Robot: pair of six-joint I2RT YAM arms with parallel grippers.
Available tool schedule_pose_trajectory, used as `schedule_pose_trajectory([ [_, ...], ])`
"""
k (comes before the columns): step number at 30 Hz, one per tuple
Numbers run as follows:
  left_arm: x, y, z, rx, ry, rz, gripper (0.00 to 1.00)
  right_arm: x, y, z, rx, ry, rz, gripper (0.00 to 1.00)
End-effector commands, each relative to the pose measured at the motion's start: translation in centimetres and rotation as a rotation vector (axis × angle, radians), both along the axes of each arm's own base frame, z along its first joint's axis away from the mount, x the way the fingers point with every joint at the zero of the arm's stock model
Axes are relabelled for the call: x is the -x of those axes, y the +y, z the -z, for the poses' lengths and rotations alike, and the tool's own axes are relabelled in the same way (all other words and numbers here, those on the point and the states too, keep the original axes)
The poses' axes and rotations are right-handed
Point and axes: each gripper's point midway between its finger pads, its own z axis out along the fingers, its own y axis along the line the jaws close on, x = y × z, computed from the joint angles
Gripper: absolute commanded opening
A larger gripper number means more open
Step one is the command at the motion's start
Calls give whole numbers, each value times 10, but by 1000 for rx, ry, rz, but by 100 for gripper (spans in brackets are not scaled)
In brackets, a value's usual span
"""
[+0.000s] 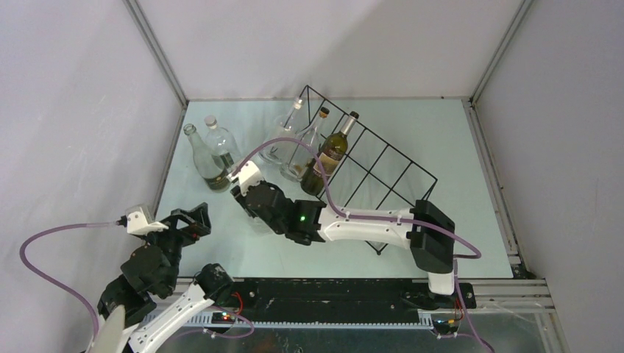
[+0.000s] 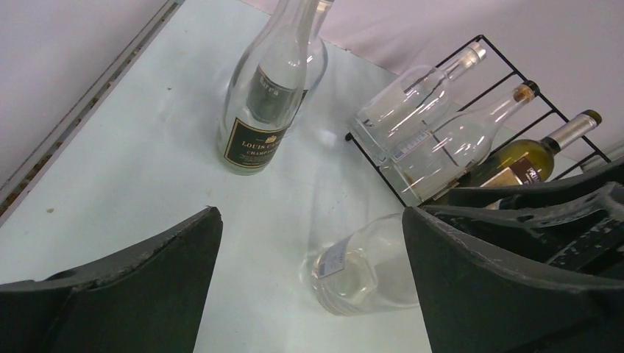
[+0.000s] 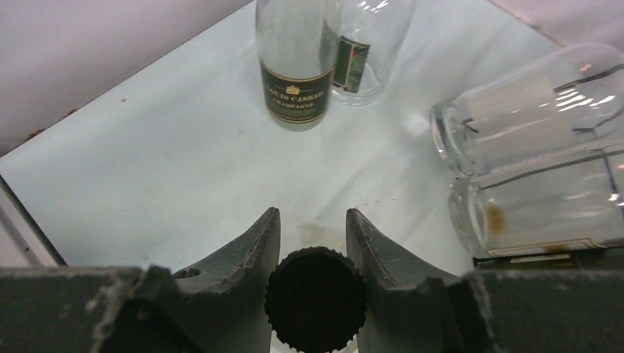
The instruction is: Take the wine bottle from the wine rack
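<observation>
right wrist: right gripper [image 3: 313, 224] clamped on black cap [image 3: 316, 298] of clear bottle [image 2: 360, 268]. bottle out of rack [image 1: 383, 158], near its 8 o'clock, over surface [image 2: 147, 184]. left gripper [image 2: 310, 220] wide open. step judged: set-down. next: stand it steady, then release.

The dark label on the clear bottle [image 3: 296, 44] standing near the table's [image 3: 147, 162] far left corner reads "LOUIS", then a word starting with "C", then "CHAMPAGNE" in gold, while labels on the bottle behind [image 3: 368, 37] and the green bottle [image 2: 526, 165] are illegible.
</observation>
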Motion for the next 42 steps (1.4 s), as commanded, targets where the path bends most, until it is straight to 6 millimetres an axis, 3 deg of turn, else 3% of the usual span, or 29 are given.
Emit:
schedule_pose_trajectory([
  [1,4,13,-7,50,-23,-57,100,-2,21,-78,-247,-37,-5,0],
  [9,4,14,-6,47,-19,-61,99,-5,31,-45,-226,16,-7,4],
  [14,4,13,-6,45,-20,-55,98,-8,34,-42,-229,46,0,33],
  [17,3,11,-6,45,-23,-44,98,-10,33,-38,-209,61,20,44],
  [20,3,9,-6,39,-21,-37,98,-11,33,-47,-213,79,26,60],
  [26,0,5,-5,16,-2,-34,98,-16,22,-39,-177,164,21,78],
  [30,0,6,-5,14,-1,-36,98,-16,12,-50,-163,136,18,85],
  [33,0,6,-5,19,-6,-37,98,-16,-1,-73,-164,100,31,88],
  [42,0,4,-6,15,-7,-21,98,-8,-63,-126,-187,50,148,90],
])
